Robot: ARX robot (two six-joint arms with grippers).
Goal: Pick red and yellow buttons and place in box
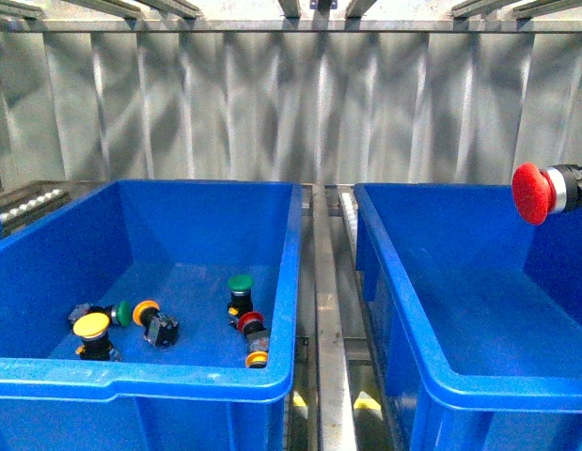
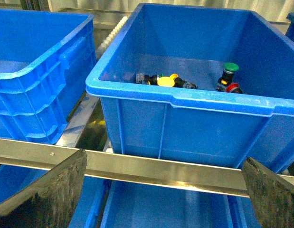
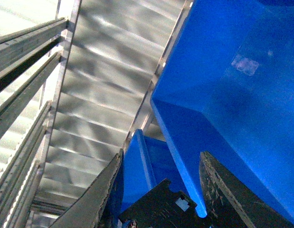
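Observation:
My right gripper is shut on the red button, whose cap shows at the far right, above the empty right-hand blue box. In the right wrist view only the button's black body shows between the fingers. The left blue bin holds a yellow button, a second yellow one, a red one and another yellow one. My left gripper is open and holds nothing. It sits low, outside that bin's near wall, in front of a metal rail.
Two green-capped buttons lie among the others in the left bin. A metal roller track runs between the two bins. A corrugated metal wall stands behind them.

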